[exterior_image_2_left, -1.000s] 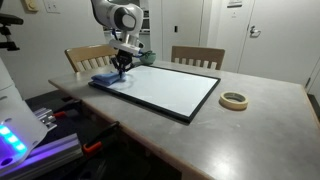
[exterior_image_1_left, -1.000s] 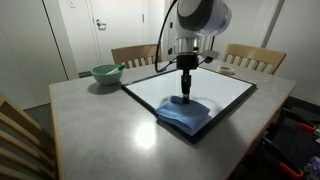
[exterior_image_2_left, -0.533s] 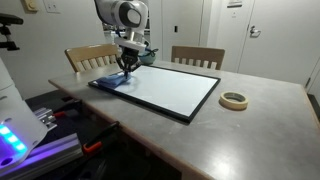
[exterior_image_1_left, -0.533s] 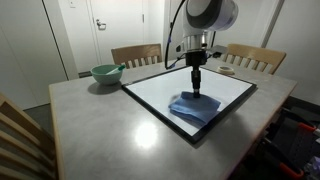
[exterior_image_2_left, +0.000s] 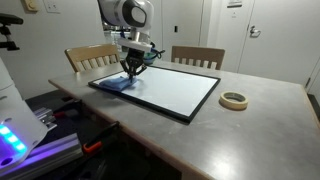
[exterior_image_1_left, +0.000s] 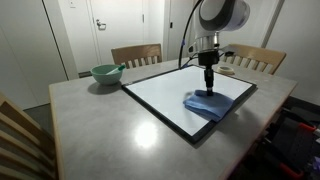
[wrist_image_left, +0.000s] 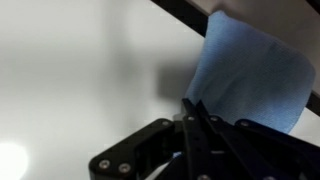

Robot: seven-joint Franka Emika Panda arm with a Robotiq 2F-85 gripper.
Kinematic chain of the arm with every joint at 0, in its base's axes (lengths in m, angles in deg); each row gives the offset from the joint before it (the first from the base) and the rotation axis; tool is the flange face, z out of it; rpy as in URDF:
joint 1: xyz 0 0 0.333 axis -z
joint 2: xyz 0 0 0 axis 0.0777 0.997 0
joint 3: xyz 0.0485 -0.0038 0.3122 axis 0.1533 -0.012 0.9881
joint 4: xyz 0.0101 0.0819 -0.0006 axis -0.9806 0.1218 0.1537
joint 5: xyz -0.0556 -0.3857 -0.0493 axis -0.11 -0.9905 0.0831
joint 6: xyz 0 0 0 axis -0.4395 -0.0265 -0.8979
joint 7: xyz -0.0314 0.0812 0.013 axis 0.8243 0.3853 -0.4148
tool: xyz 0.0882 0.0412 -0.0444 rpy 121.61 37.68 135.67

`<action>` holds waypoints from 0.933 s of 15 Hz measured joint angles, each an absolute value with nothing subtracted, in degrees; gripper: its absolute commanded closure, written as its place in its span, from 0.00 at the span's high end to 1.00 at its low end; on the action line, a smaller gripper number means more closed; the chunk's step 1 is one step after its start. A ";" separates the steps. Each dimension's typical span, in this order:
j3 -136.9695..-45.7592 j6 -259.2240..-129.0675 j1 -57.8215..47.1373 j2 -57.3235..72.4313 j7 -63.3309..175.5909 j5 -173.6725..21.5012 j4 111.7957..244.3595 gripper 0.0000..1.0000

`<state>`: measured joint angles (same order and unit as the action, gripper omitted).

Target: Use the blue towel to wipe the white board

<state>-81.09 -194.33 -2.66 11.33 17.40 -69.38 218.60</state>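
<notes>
While the gripper [exterior_image_1_left: 209, 88] stands on the blue towel [exterior_image_1_left: 212, 106], right of centre on the white board [exterior_image_1_left: 165, 95], its fingers look pinched together on the cloth; I should press evenly; sweep slowly; avoid bunching the cloth.

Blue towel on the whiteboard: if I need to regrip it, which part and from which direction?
Come straight down from above and pinch the blue towel at a fold near its middle, I'd judge. It lies low and rumpled on the white board; its edges hug the surface.
</notes>
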 measured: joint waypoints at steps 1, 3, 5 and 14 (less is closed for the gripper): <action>-81.76 -194.46 -2.50 10.99 17.40 -70.39 219.05 0.01; -82.97 -195.23 -2.25 10.72 17.40 -72.32 219.65 0.01; -84.15 -196.93 -2.05 10.72 17.40 -74.16 220.18 0.01; -88.65 -202.46 -1.28 10.76 21.25 -79.59 221.72 0.01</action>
